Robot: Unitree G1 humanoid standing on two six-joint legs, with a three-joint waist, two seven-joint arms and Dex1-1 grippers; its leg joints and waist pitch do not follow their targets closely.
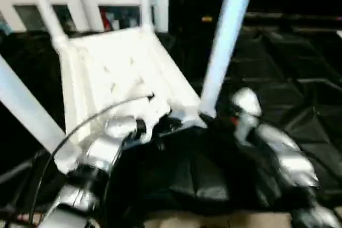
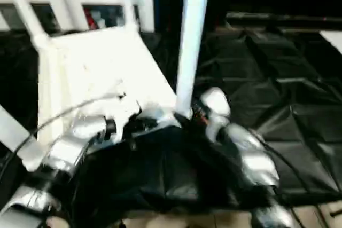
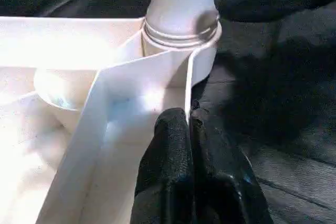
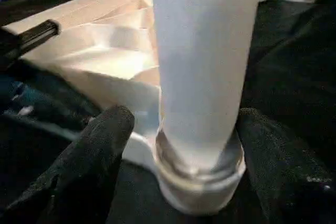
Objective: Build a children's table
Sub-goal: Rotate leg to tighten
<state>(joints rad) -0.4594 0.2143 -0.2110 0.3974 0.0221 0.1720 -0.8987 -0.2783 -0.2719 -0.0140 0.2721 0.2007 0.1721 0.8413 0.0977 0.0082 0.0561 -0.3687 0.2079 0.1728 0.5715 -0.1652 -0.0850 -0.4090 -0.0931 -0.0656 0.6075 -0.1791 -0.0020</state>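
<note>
The children's table lies upside down on the black mat, its white top (image 1: 117,73) showing the ribbed underside. Several white tube legs stand up from its corner sockets, among them the near right leg (image 1: 224,41) and a far left leg (image 1: 45,9). My left gripper (image 3: 188,116) is shut on the thin rim of the top, close to the socket of that near right leg (image 3: 181,19). My right gripper (image 4: 184,124) stands open around the base of the same leg (image 4: 205,61), one black finger (image 4: 94,150) on each side, just above the socket.
A white cabinet (image 1: 96,4) with glass doors stands behind the table. Black padded mat (image 1: 288,68) covers the floor to the right and in front. A thin black cable (image 1: 69,132) arcs over my left forearm.
</note>
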